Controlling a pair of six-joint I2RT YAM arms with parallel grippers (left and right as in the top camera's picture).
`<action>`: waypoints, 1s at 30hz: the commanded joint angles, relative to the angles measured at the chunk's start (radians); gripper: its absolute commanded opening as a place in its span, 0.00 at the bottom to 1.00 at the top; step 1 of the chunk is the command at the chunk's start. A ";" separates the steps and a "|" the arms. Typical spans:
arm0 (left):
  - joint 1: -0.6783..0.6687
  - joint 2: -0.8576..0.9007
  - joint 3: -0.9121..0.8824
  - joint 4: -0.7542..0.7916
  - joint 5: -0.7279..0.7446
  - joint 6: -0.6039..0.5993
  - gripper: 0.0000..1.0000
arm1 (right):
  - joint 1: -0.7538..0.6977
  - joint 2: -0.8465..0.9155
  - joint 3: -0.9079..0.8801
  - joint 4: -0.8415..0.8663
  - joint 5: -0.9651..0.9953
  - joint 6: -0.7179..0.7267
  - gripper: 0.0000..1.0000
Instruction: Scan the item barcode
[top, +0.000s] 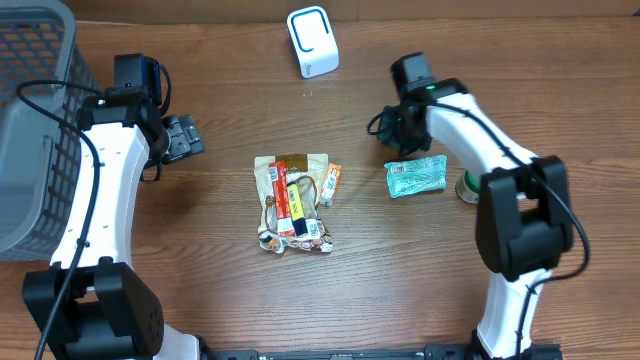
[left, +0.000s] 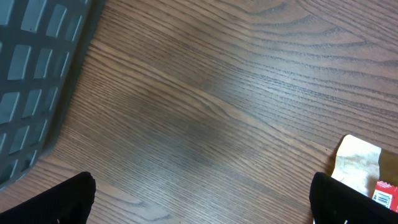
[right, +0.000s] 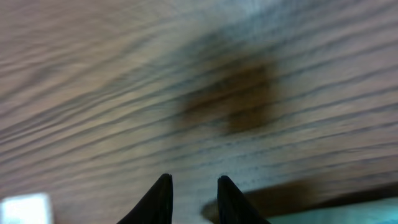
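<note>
Where the snack pile (top: 295, 205) lies on grained brown wood, its crinkled glossy wrappers overlapping, the flat teal packet (top: 416, 177) sits alone to its right. The white scanner (top: 313, 41), a rounded box, stands beyond the pile. A grey mesh basket (top: 30, 40) is far left of it. Left gripper (top: 183, 138), left of the pile: wrist view shows black fingers spread wide, empty. Right gripper (top: 383, 125), up-right of the pile: overhead hides its jaws; its blurred wrist view shows pointed tips nearly together, a thin gap, gripping nothing.
</note>
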 joint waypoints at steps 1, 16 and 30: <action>-0.002 -0.014 0.014 0.002 -0.006 0.019 1.00 | 0.019 0.031 -0.005 -0.008 0.110 0.095 0.24; -0.002 -0.014 0.014 0.002 -0.006 0.019 1.00 | 0.019 0.031 -0.005 -0.360 0.121 -0.002 0.24; -0.002 -0.014 0.014 0.002 -0.006 0.019 1.00 | 0.019 0.031 -0.005 -0.467 0.246 -0.072 0.27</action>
